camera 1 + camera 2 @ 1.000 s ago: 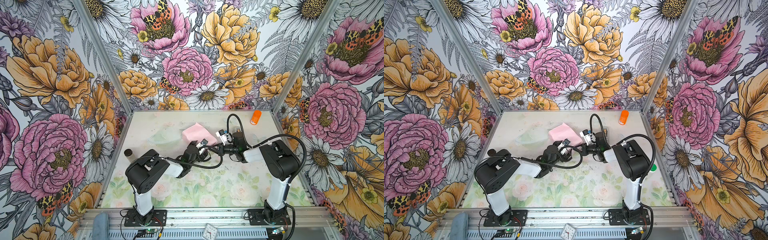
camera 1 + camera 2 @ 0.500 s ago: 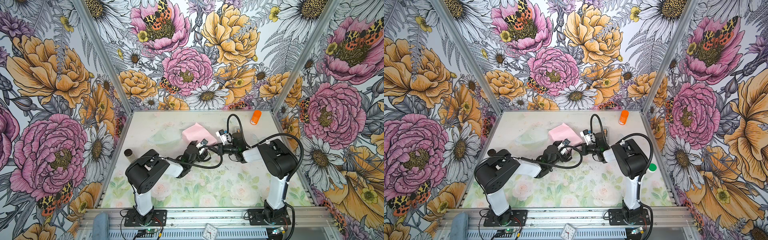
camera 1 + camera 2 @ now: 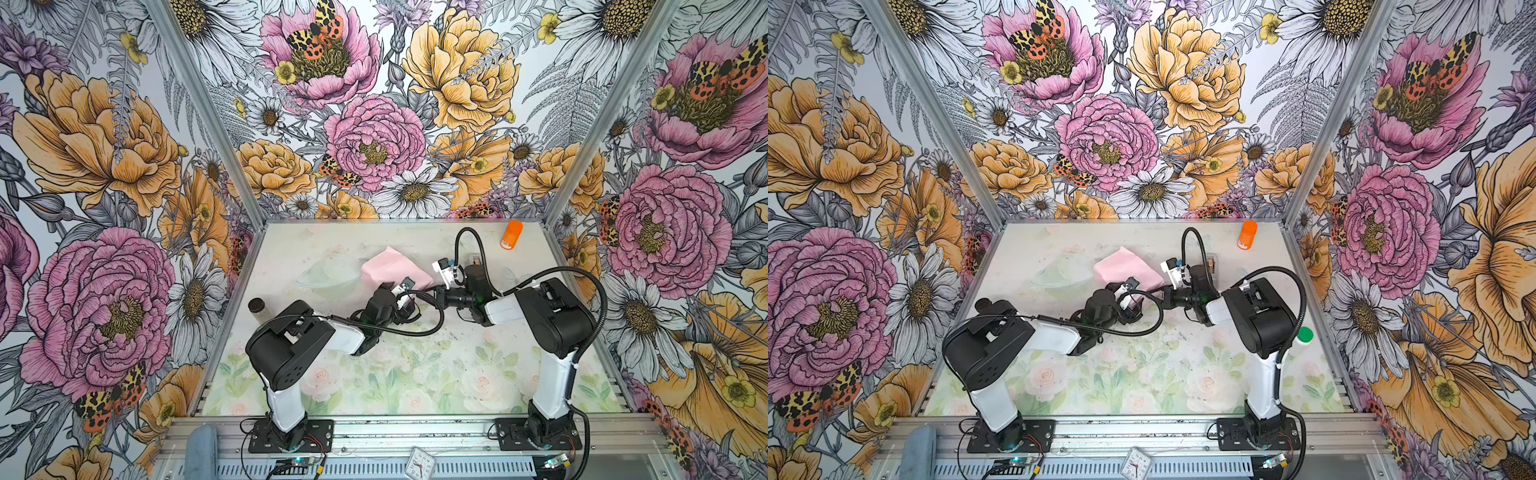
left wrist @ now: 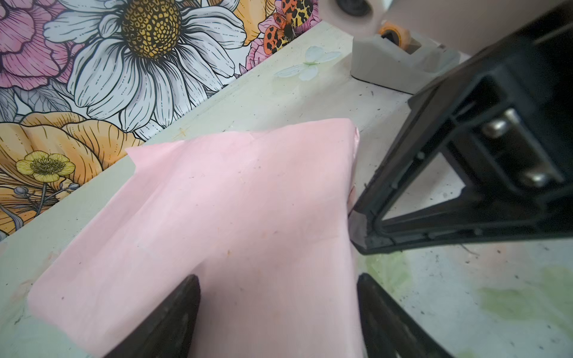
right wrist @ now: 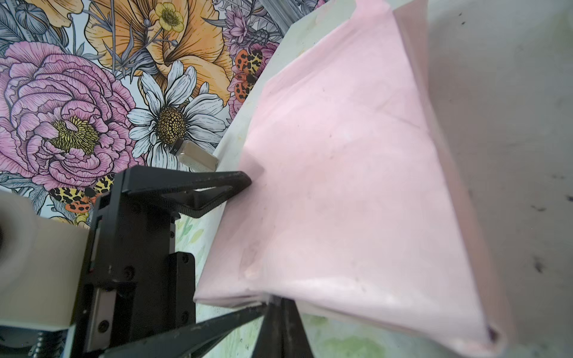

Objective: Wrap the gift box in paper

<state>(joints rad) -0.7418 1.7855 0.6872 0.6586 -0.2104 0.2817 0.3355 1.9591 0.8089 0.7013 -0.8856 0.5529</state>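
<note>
While the left gripper (image 4: 277, 279) has its jaws spread wide, with one finger on each side of a raised hump of the paper (image 4: 248, 201), the right gripper (image 5: 273, 302) has its jaws closed to a point. That point touches the paper's layered edge, just beside one of the left fingers (image 4: 381, 310). Whether any paper is pinched inside the closed tips cannot be told, nor whether the wide jaws press the hump between them. Only the sheet's pale pink face shows. It fills the gap between the left jaws, runs on ahead of them across the table (image 4: 279, 99), and spreads past the outer side of one finger as a low flap. In both top views the paper (image 3: 386, 266) (image 3: 1121, 266) lies ahead of the two grippers, which sit close together at its near edge. The gift box is hidden in every view. Ahead of the left jaws, beyond the paper's far edge and apart from it, stands a grey tape dispenser (image 4: 387, 65).
</note>
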